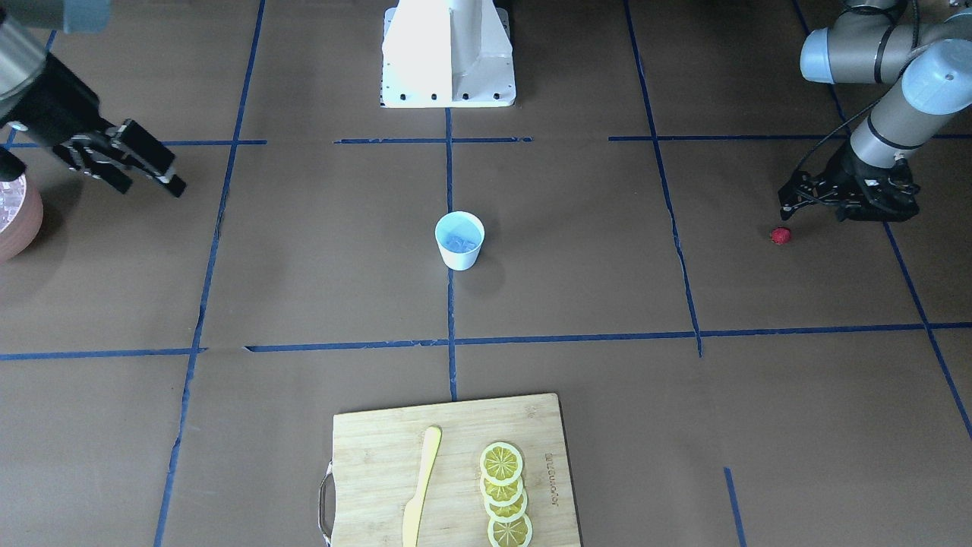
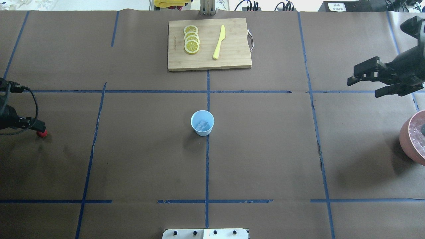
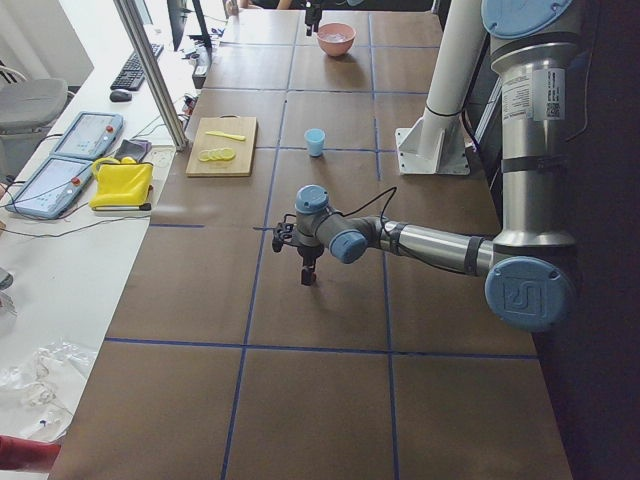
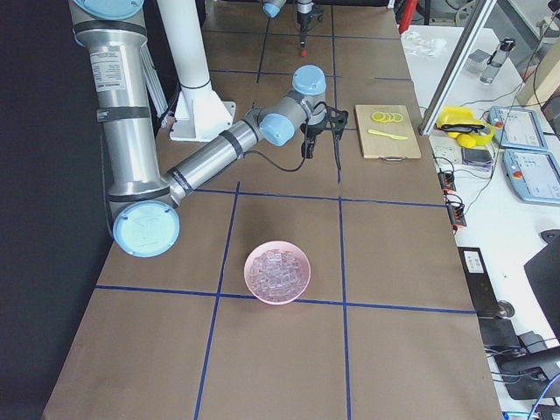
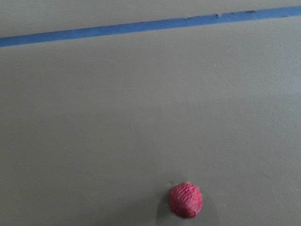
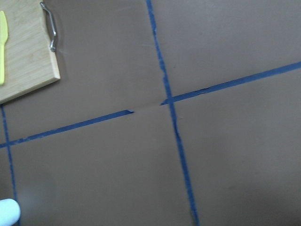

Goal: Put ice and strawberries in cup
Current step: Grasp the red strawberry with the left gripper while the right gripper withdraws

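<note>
Ice [image 2: 201, 125] is lying as a few translucent cubes in the bottom of the cup [image 2: 202, 122], which is standing upright at the middle of the desk [image 2: 265, 159], and more cubes are filling the pinkish bowl [image 4: 252, 259] near the desk's end on the robot's right. The strawberry [image 1: 780, 235] is lying on the bare desk near the opposite end, on the robot's left, well apart from the cup. The left end effector [image 1: 790, 203] is hanging just beside and above the berry with its tips pointing down; whether its fingers are spread or pressed together I cannot tell, nor whether they are touching the fruit. The right end effector [image 1: 150, 186] is hovering above the desk near the bowl, its two fingers spread wide and holding nothing. A wooden cutting board [image 1: 380, 448] is lying at the desk's far edge from the robot, carrying a row of overlapping lemon slices [image 1: 503, 463] and a yellow knife [image 1: 421, 486] beside them
</note>
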Robot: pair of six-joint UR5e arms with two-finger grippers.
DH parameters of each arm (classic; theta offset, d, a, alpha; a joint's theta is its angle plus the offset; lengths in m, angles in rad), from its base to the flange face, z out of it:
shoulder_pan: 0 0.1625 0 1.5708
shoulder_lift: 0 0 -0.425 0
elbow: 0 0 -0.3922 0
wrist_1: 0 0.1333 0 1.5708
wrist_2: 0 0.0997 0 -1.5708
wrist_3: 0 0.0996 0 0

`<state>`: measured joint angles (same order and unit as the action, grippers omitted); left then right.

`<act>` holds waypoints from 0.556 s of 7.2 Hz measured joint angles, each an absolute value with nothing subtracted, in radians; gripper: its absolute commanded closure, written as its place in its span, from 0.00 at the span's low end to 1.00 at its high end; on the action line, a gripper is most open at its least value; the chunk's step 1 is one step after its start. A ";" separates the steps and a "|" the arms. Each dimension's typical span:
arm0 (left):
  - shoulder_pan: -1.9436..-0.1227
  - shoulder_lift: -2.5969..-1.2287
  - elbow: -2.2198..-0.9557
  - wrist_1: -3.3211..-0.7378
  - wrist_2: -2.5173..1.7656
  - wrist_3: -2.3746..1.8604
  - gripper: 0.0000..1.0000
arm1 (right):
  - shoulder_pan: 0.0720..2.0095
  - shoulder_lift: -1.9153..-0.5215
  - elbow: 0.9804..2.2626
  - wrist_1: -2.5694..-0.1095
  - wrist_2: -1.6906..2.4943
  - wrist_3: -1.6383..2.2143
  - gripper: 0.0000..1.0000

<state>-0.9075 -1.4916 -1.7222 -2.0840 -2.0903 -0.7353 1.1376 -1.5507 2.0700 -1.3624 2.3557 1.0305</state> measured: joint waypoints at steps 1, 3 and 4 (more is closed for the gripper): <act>-0.890 -1.507 -1.694 -2.112 -2.081 -0.755 0.00 | 1.175 -1.603 2.070 -1.361 2.362 0.931 0.00; -0.868 -1.524 -1.652 -2.150 -2.068 -0.777 0.01 | 1.199 -1.637 2.069 -1.359 2.364 0.865 0.00; -0.865 -1.525 -1.630 -2.167 -2.067 -0.780 0.27 | 1.202 -1.639 2.069 -1.359 2.364 0.859 0.00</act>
<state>-0.8651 -1.5254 -1.6299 -2.1674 -2.0665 -0.7799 1.2016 -1.6391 2.0690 -1.3595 2.3638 0.8589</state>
